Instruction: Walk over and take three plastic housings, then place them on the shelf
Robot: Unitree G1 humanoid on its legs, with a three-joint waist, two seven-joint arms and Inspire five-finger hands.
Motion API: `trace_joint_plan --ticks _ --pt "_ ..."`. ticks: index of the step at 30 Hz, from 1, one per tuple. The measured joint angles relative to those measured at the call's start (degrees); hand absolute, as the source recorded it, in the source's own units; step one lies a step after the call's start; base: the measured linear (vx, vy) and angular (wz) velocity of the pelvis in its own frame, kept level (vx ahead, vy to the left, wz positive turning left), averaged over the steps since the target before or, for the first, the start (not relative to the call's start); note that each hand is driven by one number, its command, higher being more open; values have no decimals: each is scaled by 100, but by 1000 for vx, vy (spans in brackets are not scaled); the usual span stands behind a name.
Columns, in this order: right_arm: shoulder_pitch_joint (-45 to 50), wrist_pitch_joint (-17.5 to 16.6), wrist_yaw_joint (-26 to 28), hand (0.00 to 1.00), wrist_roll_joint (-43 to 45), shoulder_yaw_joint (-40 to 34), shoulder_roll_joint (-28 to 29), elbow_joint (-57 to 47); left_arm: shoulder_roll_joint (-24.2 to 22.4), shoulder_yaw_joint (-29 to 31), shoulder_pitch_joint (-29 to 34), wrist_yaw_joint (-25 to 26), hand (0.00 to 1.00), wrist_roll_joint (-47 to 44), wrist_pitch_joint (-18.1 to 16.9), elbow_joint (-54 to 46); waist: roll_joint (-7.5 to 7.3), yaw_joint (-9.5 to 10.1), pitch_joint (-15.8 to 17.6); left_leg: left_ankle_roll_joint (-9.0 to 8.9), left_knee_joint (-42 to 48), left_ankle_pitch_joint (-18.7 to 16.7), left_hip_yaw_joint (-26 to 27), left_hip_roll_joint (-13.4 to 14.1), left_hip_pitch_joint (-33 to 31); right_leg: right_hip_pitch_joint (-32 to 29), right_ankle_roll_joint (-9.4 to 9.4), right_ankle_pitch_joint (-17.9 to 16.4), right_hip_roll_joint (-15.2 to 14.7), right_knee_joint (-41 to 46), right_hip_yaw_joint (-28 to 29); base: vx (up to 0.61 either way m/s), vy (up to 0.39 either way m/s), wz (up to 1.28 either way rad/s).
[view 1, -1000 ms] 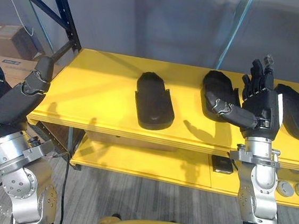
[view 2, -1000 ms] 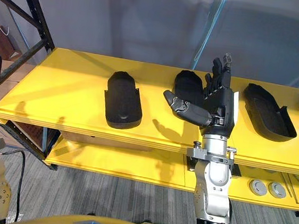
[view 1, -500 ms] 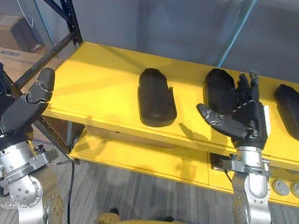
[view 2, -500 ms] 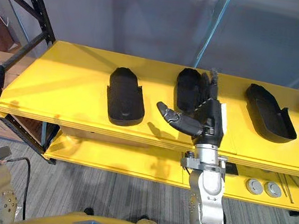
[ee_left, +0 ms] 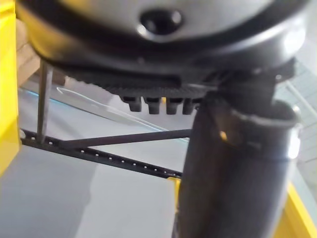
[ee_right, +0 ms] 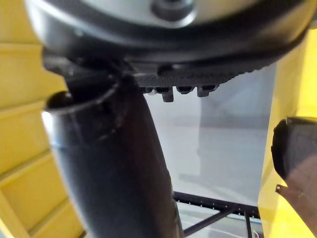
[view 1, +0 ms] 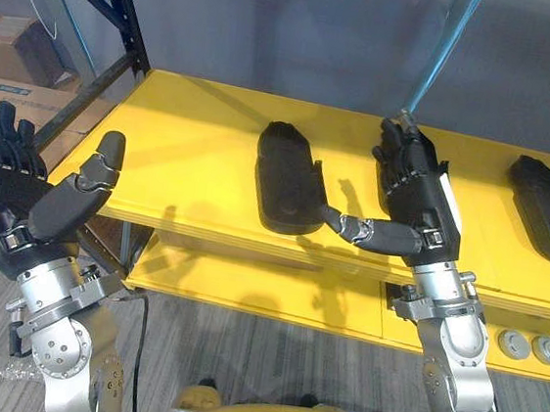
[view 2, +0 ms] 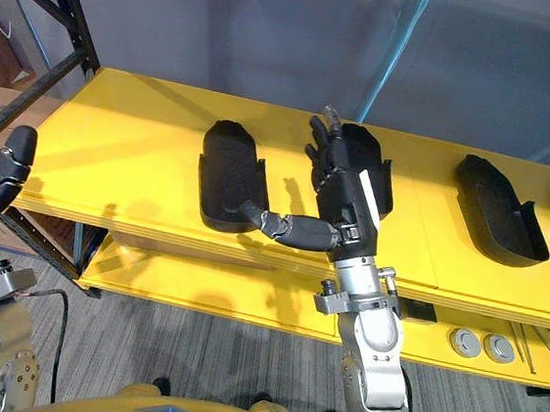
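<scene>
The right robot hand [view 2: 346, 202] is being held spread over the middle plastic housing [view 2: 373, 149], with its fingers straight and apart and its thumb stretched out sideways towards the neighbouring housing [view 1: 288, 180] on its thumb side. Nothing is being gripped, and whether the fingertips are touching the shell cannot be told. The left robot hand [view 1: 20, 194] is being held up well apart from the housings, fingers straight and empty. A 3rd housing [view 2: 500, 222] is lying off the right robot hand's other side, and all 3 are resting on the yellow shelf board [view 1: 192, 148]. The shells are being judged light, stiff and hollow, with a smooth moulded skin that is likely to slip. A hold across the narrow width is being favoured, thumb on 1 side wall and fingers on the other, near mid-length so the shell is not tipped.
</scene>
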Motion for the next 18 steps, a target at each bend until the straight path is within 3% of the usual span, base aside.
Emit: trace_joint_plan --ticks 4,9,14,18 --pt "-344 -2 245 100 35 534 -77 2 11 11 8 344 100 67 303 240 15 16 9 1 26 -20 2 3 -14 4 0 0 1 1 -1 0 0 0" --pt "-952 -2 406 100 24 1563 -98 169 12 76 26 760 100 56 689 1768 7 178 3 2 -29 3 -66 -6 -30 7 7 -10 -10 6 -70 -7 -2 6" --pt "-1322 3 302 100 20 1957 -41 676 -4 409 221 1155 100 58 687 2613 -60 337 -35 7 -101 55 -214 -25 -73 11 21 -28 -38 15 -211 20 -5 17" --pt "-1774 157 -25 100 24 2322 173 1081 8 710 225 1124 100 56 632 3422 -56 379 -35 11 -83 64 -298 -30 -96 17 20 -28 -43 76 -269 5 4 11"
